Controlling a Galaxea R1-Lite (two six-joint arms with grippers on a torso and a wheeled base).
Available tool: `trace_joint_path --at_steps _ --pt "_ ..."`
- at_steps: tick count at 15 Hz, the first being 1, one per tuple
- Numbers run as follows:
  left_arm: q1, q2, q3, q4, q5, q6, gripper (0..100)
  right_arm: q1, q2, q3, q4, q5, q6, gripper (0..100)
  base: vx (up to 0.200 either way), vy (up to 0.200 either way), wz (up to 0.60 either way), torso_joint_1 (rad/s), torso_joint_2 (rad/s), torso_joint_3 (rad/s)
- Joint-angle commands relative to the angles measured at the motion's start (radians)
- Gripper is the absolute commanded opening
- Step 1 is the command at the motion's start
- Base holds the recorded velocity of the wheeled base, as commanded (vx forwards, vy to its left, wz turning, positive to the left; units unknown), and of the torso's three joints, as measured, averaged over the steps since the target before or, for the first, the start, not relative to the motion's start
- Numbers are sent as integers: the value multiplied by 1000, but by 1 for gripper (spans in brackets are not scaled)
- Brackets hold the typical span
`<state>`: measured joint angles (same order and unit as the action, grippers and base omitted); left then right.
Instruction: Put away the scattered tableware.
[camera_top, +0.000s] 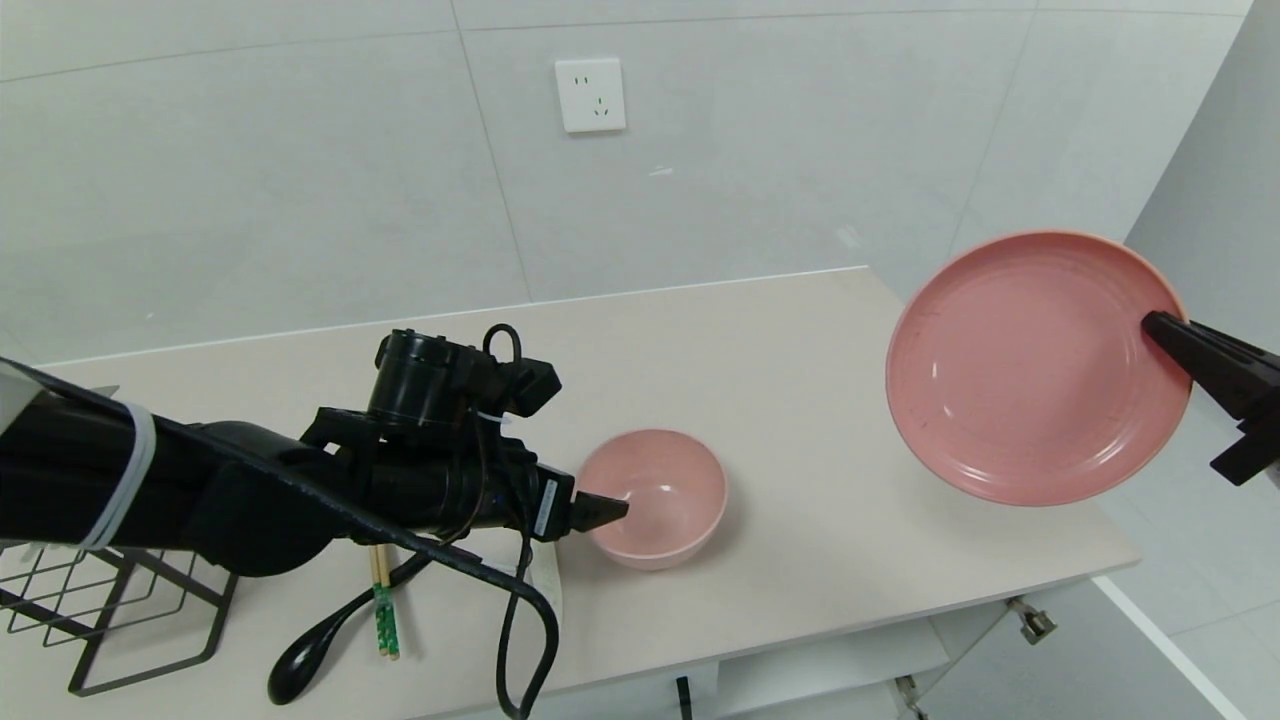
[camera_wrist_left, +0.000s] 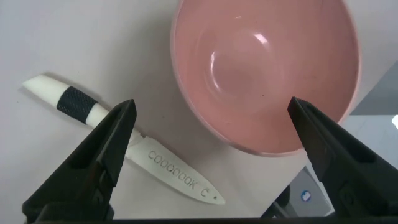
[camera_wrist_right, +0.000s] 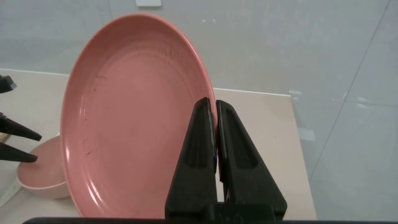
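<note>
Left claw (camera_top: 600, 512) released, its fingers spread wide, poised at the rim of the pink bowl (camera_top: 660, 495) on the side facing the wire rack (camera_top: 100, 620); whether a fingertip touches the rim cannot be told. The bowl stands upright and empty on the bench (camera_top: 800, 400). Right claw (camera_top: 1165, 332) clenched on the rim of the pink plate (camera_top: 1030, 365), which is held tilted in the air, well apart from the bowl, beyond it on the side away from the rack and past the bench's edge. A white knife (camera_wrist_left: 168, 169) lies just beside the bowl under the left arm. The chopsticks (camera_top: 385, 610) and a black spoon (camera_top: 310, 660) lie between the bowl and the rack, nearer the bench's front edge. The step in hand appears to be the taking of the bowl. To do it well, the claw should come down with one finger inside the wall and one outside, then close squarely on the rim. A pinch set too shallow on so smooth a wall is likely to slip. The descent should stay clear of the knife, since a finger landing on its blade would push it or lift it with the bowl. The plate is gripped only by its edge, so the right arm is best kept steady meanwhile.
</note>
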<state>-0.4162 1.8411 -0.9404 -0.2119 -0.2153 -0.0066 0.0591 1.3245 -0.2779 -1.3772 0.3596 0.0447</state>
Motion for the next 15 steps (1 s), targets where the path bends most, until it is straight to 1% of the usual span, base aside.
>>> trace_joint_path --at_steps 1,4,5,7,15 --pt "-3 24 -1 -4 -1 -1 100 1 1 0 0 1 0 0 0 0 0 0 0 0" --pt "-1 61 2 -41 1 -3 100 1 2 0 0 -1 0 0 0 0 0 0 0 0" --pt "-1 73 2 -64 1 -13 100 1 2 0 0 1 0 0 0 0 0 0 0 0" --pt "-12 90 5 -92 1 -15 100 1 2 0 0 1 0 0 0 0 0 0 0 0" --pt "-24 112 25 -93 1 -21 100 1 2 0 1 1 -2 0 0 0 0 0 0 0"
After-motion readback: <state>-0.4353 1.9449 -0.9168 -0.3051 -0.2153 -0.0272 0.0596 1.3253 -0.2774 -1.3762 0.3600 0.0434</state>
